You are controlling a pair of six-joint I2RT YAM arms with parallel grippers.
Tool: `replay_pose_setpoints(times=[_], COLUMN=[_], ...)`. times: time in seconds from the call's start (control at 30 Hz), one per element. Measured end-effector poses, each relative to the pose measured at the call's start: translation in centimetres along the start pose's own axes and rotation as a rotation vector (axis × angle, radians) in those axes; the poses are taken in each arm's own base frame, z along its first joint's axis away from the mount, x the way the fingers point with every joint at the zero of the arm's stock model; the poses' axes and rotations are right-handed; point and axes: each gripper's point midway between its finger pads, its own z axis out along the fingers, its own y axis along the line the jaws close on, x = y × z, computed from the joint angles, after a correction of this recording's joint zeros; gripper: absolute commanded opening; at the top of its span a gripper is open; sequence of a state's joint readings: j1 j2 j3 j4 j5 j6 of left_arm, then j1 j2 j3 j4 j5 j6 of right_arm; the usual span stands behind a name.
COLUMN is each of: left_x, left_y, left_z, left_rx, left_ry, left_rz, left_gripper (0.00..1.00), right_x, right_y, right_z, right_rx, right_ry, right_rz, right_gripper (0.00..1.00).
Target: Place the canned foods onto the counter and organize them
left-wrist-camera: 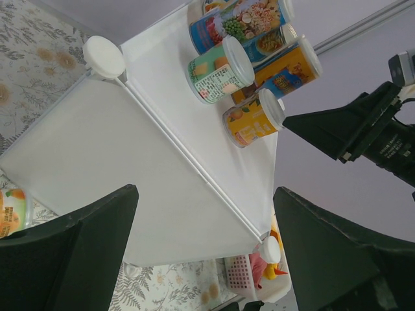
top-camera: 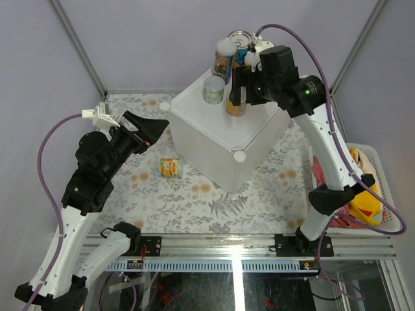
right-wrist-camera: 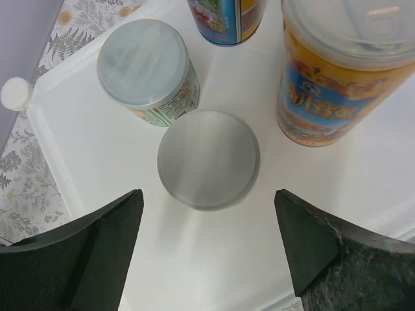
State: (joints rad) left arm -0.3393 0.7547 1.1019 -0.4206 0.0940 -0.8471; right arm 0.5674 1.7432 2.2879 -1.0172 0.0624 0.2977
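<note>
1. Floral-patterned table surface (top-camera: 194,194): carries every item below except the grippers.
2. Large white plastic cube counter (top-camera: 214,139) with round corner knobs: stands toward 12 o'clock in the top view.
3. White slatted basket (top-camera: 371,150) holding yellow and red cloths: at 4 o'clock of the counter, apart from it.
4. Left gripper (top-camera: 154,129): fingers spread and grasping nothing, at 9 o'clock of the counter, pointing at its side wall.
5. Right gripper (right-wrist-camera: 207,201): fingers spread, above the short orange tin, not yet around it.
6. Tall yellow-orange tin (right-wrist-camera: 343,78), clear lid: on the counter top, far corner.
7. Tall blue picture-label tin (right-wrist-camera: 227,19): beside it.
8. Short green-label tin (right-wrist-camera: 146,65), frosted lid: just beside item 9.
9. Short orange tin (right-wrist-camera: 207,159), silver top: upright on the counter.
10. Yellow-orange tin (top-camera: 170,167): lying on the table at 8 o'clock of the counter.
</note>
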Motion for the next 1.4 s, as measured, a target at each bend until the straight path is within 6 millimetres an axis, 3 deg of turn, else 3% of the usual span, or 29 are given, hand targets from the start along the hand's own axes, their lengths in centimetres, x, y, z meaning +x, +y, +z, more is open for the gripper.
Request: replay_pose_setpoints(times=[0.4,0.63,0.87,1.1,1.23,1.4], left_x=[-0.3,0.3,1.5,4.7,6.1,6.3], left_y=[0.5,2.0,4.3,9.4,12.0,13.7], left_z=[-0.5,-1.0,-1.3,-1.1,-1.5,-2.1], left_rx=[-0.039,-0.105,-0.203,-0.378,-0.485,-0.583], left_ry=[-0.014,-0.001,0.040,0.129,0.165,0.150], left_rz=[-0.007,-0.017,-0.021,-0.029,-0.042,-0.078], left_gripper=[0.86,0.86,0.85,0.86,0.88,0.93], right_x=[-1.1,-2.6,-3.7,-2.3,-0.4,4.1], right_y=[-0.1,1.7,5.8,11.5,14.7,18.1], right_z=[-4.6,-7.3,-8.9,-8.6,-8.0,-5.5], right_rx=[-0.022,-0.068,-0.144,-0.237,-0.292,-0.356], right_ry=[-0.094,-0.184,-0.253,-0.258,-0.246,-0.185], right_rz=[-0.008,-0.055,-0.141,-0.247,-0.316,-0.429], right_gripper=[0.87,0.84,0.83,0.83,0.83,0.83])
